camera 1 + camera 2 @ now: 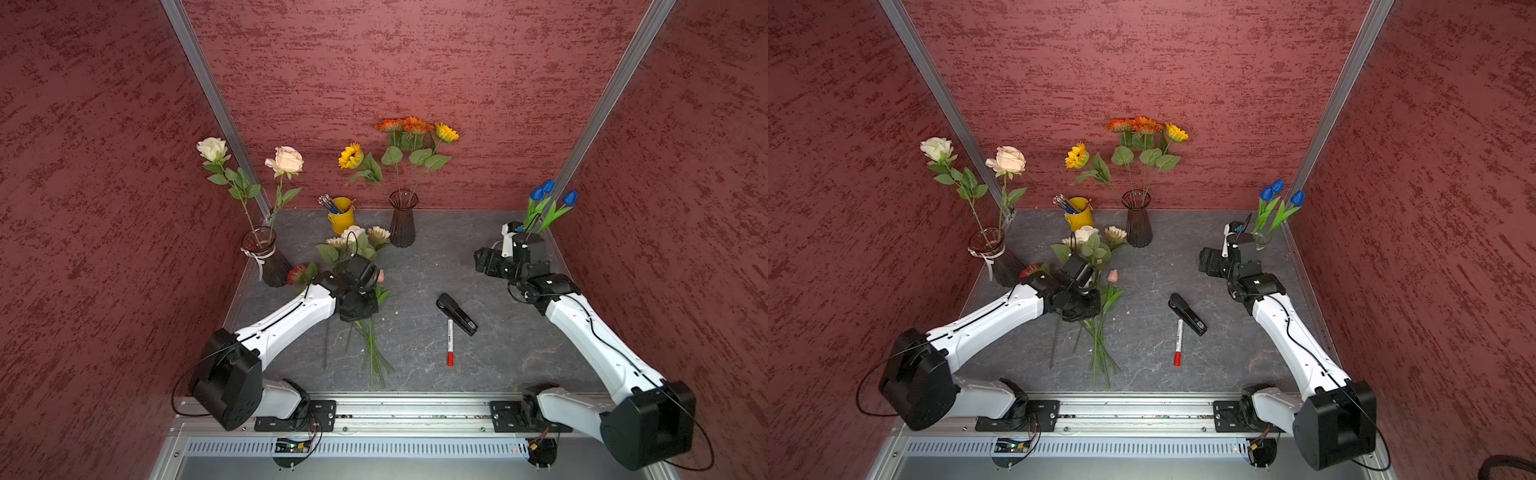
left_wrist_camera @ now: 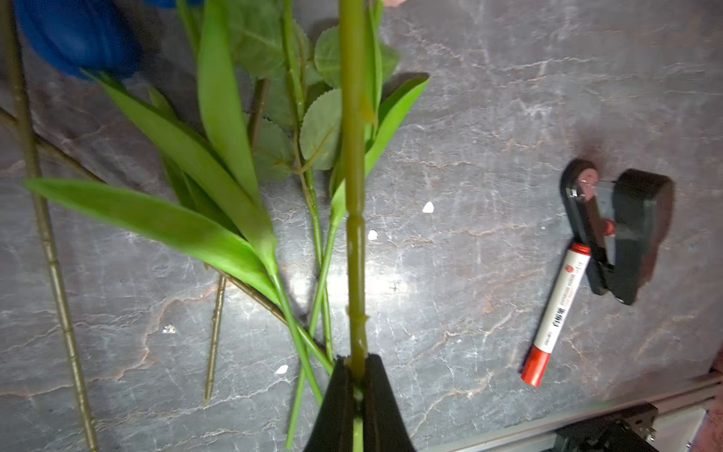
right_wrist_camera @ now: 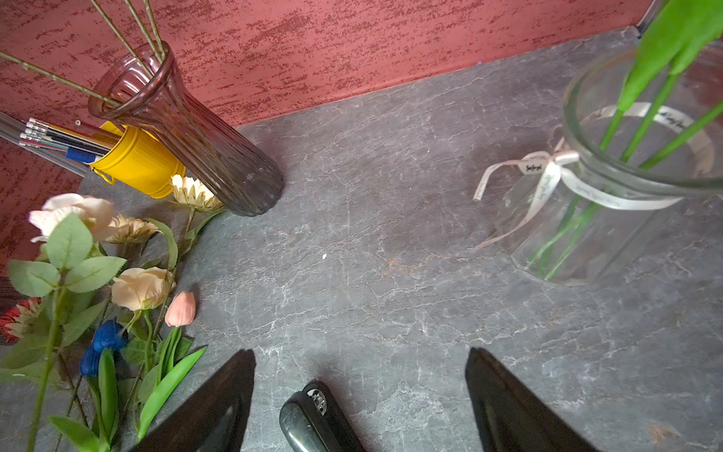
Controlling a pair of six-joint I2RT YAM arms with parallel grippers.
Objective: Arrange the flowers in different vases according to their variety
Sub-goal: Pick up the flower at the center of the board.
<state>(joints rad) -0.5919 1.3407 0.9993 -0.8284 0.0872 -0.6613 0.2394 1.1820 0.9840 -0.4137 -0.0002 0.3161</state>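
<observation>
1. Green and thick, a stem (image 2: 354,195) is pinched between the pressed-in fingers of the left end effector (image 2: 358,366), over the loose pile of flowers (image 1: 353,235) lying on the bench (image 1: 436,266).
2. Right end effector (image 3: 360,352) hangs spread wide above the bench, near the clear vase (image 3: 567,235) holding blue tulips (image 1: 570,198).
3. Grey marbled bench underneath, and mottled red walls (image 1: 415,62) close it in on three sides. Roses (image 1: 284,162) stand in the smoky vase (image 1: 270,266).

text: none legible | marker (image 2: 557,309) print blurred | ribbon (image 3: 563,157) script (too small)
</observation>
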